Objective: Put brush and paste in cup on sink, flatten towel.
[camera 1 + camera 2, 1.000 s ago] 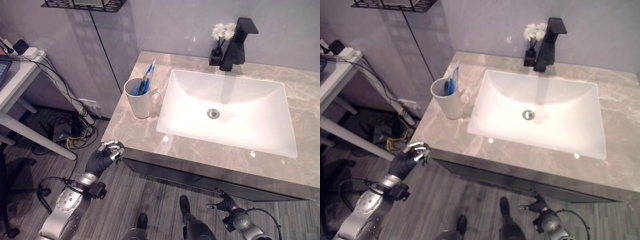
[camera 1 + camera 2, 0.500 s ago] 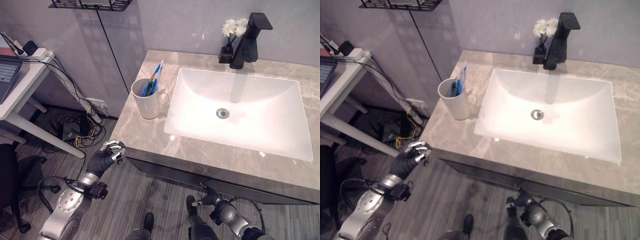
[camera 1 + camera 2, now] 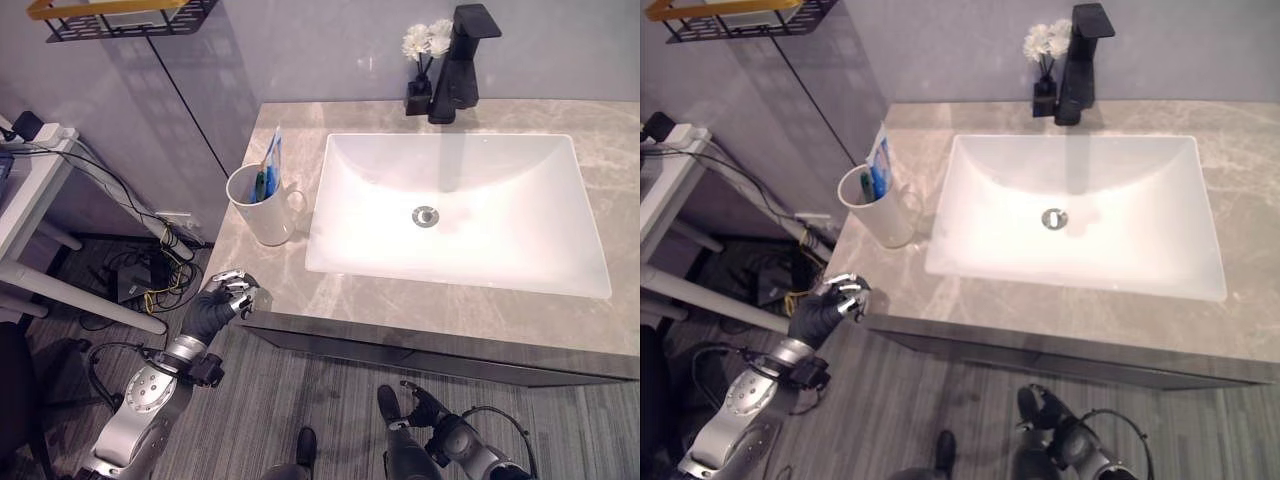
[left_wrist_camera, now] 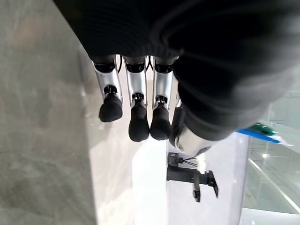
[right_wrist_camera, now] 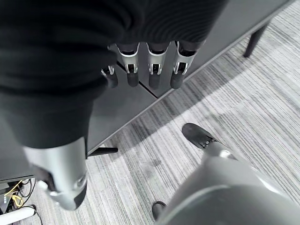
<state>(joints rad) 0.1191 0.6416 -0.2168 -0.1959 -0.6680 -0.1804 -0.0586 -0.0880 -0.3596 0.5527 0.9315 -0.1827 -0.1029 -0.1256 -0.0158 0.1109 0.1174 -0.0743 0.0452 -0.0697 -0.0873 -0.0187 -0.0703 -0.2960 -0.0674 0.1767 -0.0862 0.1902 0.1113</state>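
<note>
The cup point(image 3: 262, 205) stands on the worktop point(image 3: 330, 300) just left of the sink point(image 3: 455, 210), and the brush point(image 3: 261, 185) and paste point(image 3: 273, 150) already stand in it, so that part looks finished. What remains, as a judgement, is the towel, and no towel can be made out on the worktop. The left robot hand point(image 3: 222, 301) hangs at the worktop's front left corner, fingers point(image 4: 136, 119) curled nearly closed and empty, their tips close to the stone edge. The right robot hand point(image 5: 140, 70) sits low by the dark cabinet front point(image 5: 124, 110), fingers relaxed and holding nothing. To do the next step well, the towel should be found first, perhaps near the shelf point(image 3: 120, 18) on the wall, then both robot hands kept flat so the cloth is spread rather than bunched, well clear of the cup.
</note>
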